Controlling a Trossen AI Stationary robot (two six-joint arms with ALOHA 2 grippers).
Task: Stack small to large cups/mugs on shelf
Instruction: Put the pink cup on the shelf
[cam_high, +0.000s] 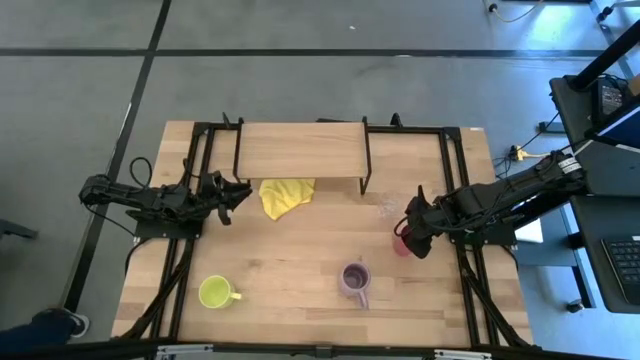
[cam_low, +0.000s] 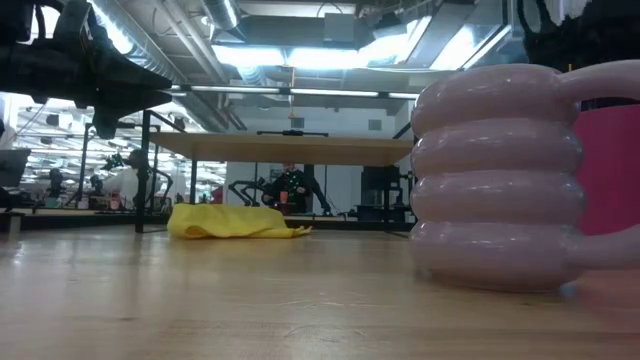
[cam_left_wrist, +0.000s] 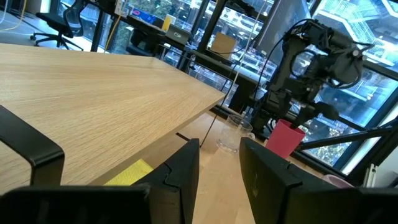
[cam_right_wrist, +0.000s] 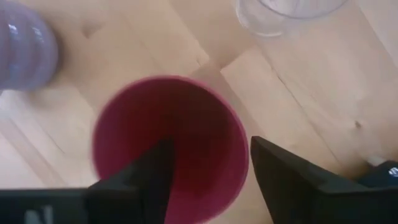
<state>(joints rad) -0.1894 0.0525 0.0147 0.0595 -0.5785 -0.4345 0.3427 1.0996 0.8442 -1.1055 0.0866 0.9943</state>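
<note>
The red cup (cam_high: 402, 244) stands on the table near its right edge, and in the right wrist view the red cup (cam_right_wrist: 168, 146) shows from above. My right gripper (cam_high: 413, 236) is open over it, with one finger inside the cup and the other outside its wall. The clear glass (cam_right_wrist: 283, 12) mug stands just beyond the cup, toward the far edge. The lilac mug (cam_high: 354, 280) and the lime-yellow mug (cam_high: 214, 291) stand near the table's near edge. The shelf (cam_high: 300, 150) stands at the far edge. My left gripper (cam_high: 234, 193) hovers open to the left of the shelf. My right gripper straddles the red cup's rim (cam_right_wrist: 239, 140) from above, pointing down, one finger (cam_right_wrist: 158, 171) in the hollow and one (cam_right_wrist: 292, 180) outside. The inner finger stands apart from the wall. Whether the outer finger touches the rim, I cannot tell. The cup's base is on the table.
A crumpled yellow cloth (cam_high: 285, 196) lies on the table under the shelf's front edge, between the two arms. The shelf's black legs (cam_high: 365, 170) stand close to the cloth. There is bare table between the lime-yellow and lilac mugs.
</note>
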